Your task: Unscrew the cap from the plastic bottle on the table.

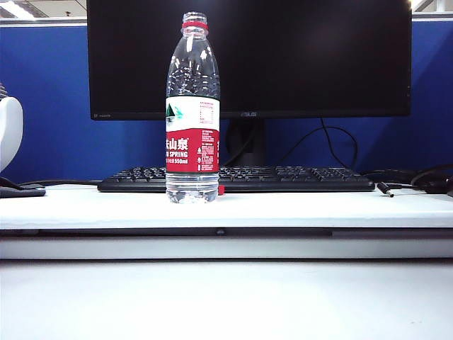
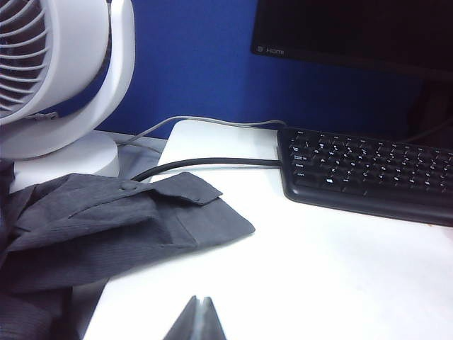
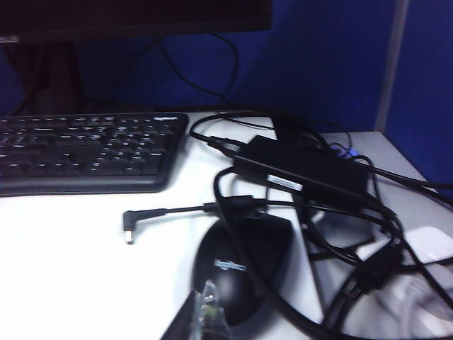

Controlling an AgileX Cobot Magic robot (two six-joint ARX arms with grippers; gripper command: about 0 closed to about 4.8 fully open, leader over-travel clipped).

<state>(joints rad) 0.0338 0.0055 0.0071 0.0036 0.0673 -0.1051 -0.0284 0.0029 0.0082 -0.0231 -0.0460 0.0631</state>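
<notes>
I judge the cap (image 1: pixel 221 190) is already off, lying on the desk (image 1: pixel 297 209) against the plastic bottle (image 1: pixel 192 113) near the keyboard (image 1: pixel 283 177), so my left fingers (image 2: pixel 196 320) and right fingers (image 3: pixel 199 315) sit clenched, empty, toward opposite desk ends.

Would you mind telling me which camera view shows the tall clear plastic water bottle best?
The exterior view: the tall clear plastic water bottle stands upright and whole on the white table, in front of the black keyboard, its neck bare of any cap. Neither wrist view shows the bottle at all.
</notes>
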